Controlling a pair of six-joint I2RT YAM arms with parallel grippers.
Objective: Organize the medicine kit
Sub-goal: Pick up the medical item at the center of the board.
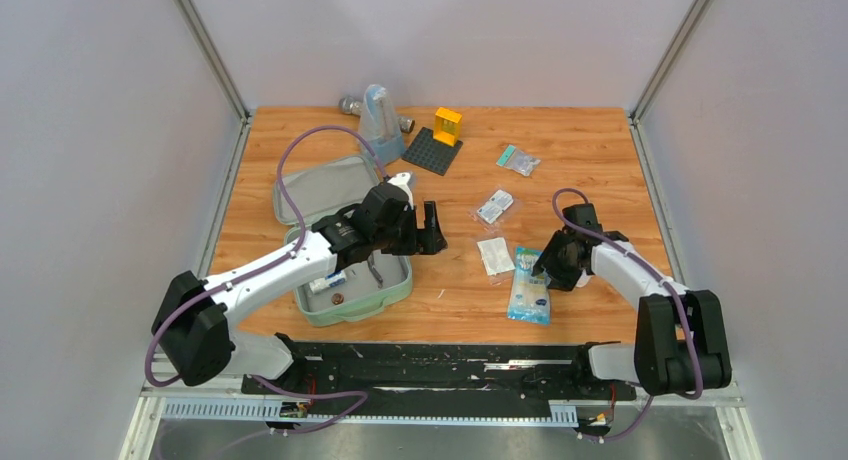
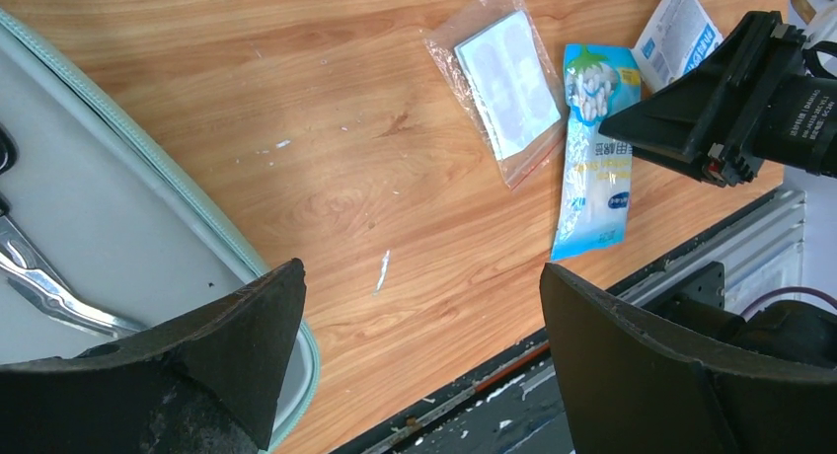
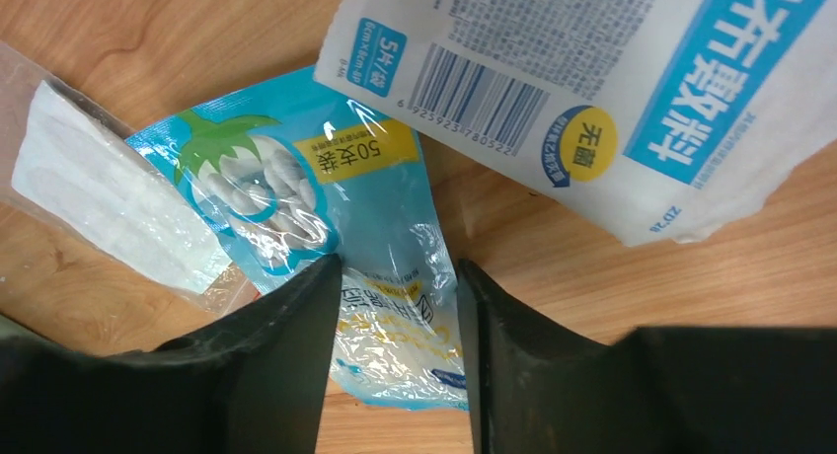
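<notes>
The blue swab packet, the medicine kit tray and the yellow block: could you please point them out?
blue swab packet (image 1: 528, 296), top external view, middle of the packet.
medicine kit tray (image 1: 355, 313), top external view, its near rim.
yellow block (image 1: 447, 126), top external view, its front face.

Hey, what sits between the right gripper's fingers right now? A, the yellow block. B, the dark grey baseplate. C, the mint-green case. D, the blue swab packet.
D: the right wrist view shows the right gripper with one finger on either side of the blue swab packet.
</notes>
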